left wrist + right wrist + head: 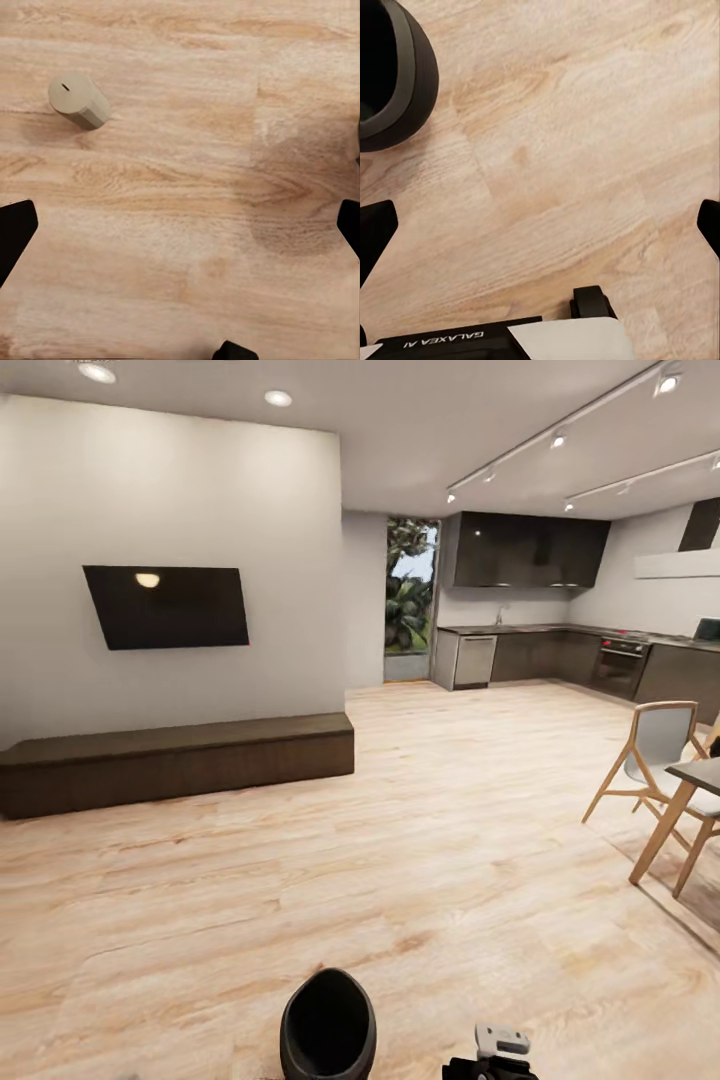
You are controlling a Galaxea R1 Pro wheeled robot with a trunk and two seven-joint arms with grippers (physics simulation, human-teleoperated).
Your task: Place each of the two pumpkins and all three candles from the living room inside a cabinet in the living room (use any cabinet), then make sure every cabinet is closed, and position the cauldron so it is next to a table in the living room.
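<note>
A candle (79, 101) was seen in the left wrist view, standing upright on the wood floor (195, 225), alone, with bare boards on every side of it. The cauldron (328, 1028) was noted in the head view on the floor close in front of the robot, mouth open; its dark rim (394, 75) was also recorded in the right wrist view, touching nothing else. The cabinet (175, 760) was observed against the white wall (200, 490) at the left, below a wall-mounted TV (166, 606); both fronts were flush and shut, top bare. Wide open floor was recorded between cauldron and cabinet.

The left gripper (180, 232) was seen with dark fingertips (15, 232) far apart at the frame edges, holding nothing. The right gripper (540, 232) was seen likewise spread and empty over bare boards.

A table (702, 775) corner and a chair (655, 760) were noted at the right. A kitchen (560, 650) with dark cupboards and a window (411, 598) were recorded at the far end, under track lights.
</note>
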